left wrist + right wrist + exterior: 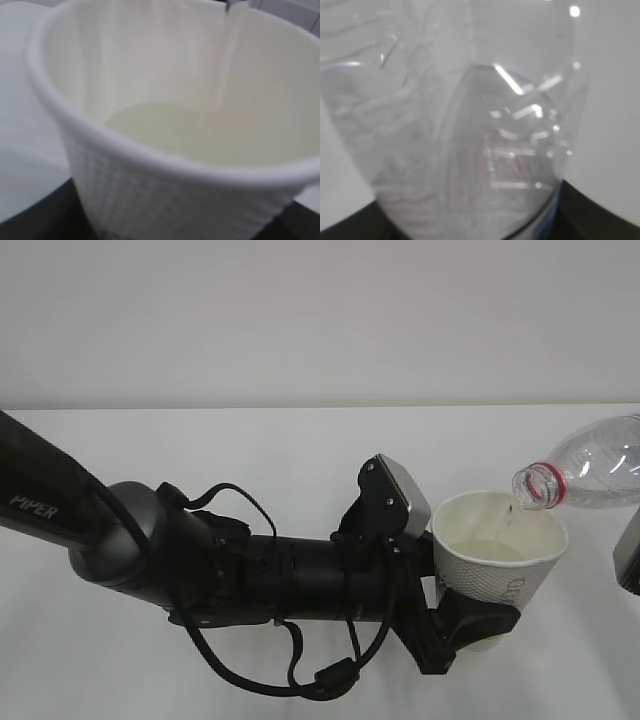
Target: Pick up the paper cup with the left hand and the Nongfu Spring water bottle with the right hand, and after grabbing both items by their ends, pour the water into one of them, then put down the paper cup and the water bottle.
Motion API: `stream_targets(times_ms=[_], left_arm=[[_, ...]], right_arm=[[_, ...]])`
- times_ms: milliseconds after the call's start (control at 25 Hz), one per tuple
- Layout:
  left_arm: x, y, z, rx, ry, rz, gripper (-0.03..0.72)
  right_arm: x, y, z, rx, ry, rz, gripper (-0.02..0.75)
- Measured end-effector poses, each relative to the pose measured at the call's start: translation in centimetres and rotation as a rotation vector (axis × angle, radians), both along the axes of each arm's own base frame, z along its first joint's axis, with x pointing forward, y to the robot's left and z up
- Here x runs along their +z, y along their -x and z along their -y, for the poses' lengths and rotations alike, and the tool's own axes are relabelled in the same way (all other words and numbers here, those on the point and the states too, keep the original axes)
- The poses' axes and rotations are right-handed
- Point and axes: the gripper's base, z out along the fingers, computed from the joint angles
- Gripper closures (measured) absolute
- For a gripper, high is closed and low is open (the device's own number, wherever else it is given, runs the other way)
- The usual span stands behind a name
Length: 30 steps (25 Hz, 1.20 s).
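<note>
The left claw (470, 625) is clamped around the lower part of the paper cup (500, 560), holding it upright above the white bench (300, 460). The right claw (630, 555), barely visible at the frame edge, grasps the Nongfu Spring water bottle (590, 472) by its base, tilted so its open neck hangs just over the cup's far rim. A thin stream of water (506, 525) falls into the cup, pooling at the bottom. Risks: the mouth sits near the rim, so a small drift could spill outside; squeezing the soft cup could deform it; steeper tilting might surge and splash.
</note>
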Motion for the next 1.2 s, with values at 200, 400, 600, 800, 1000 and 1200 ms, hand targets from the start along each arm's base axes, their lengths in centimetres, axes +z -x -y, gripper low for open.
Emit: stream_targets(times_ms=[200,400,600,800,1000,1200], left_arm=[[-0.01,0.00,0.00,0.001,-0.001,0.000,0.160],[-0.01,0.00,0.00,0.001,-0.001,0.000,0.160],[-0.01,0.00,0.00,0.001,-0.001,0.000,0.160],[-0.02,-0.01,-0.01,0.001,-0.002,0.000,0.160],[-0.02,-0.01,-0.01,0.001,-0.002,0.000,0.161],[-0.03,-0.01,-0.01,0.001,-0.004,0.000,0.161]], right_arm=[[0.00,0.00,0.00,0.000,0.000,0.000,0.334],[0.00,0.00,0.00,0.000,0.000,0.000,0.334],[0.00,0.00,0.00,0.000,0.000,0.000,0.334],[0.02,0.00,0.00,0.000,0.000,0.002,0.334],[0.05,0.00,0.00,0.000,0.006,0.006,0.334],[0.07,0.00,0.00,0.001,0.019,0.009,0.334]])
